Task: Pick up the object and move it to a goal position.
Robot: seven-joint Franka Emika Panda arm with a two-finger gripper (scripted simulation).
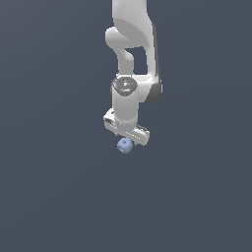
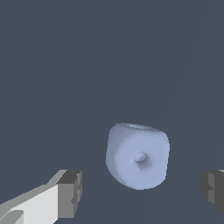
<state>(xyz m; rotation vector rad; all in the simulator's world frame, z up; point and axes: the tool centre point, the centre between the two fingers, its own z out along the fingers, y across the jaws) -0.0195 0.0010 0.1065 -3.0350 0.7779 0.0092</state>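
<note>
The arm is white, smooth and round, with dark grey bands at its joints. One joint has a round grey cap. The gripper has white fingers with dark grey pads.

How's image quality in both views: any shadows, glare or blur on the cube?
Exterior view: flat, even light, no cast shadows or glare; cube sharp but tiny below the gripper. Wrist view: cube large, softly shaded, dimple clear, no blur; fingertips cropped at the frame edge, wide apart.
</note>
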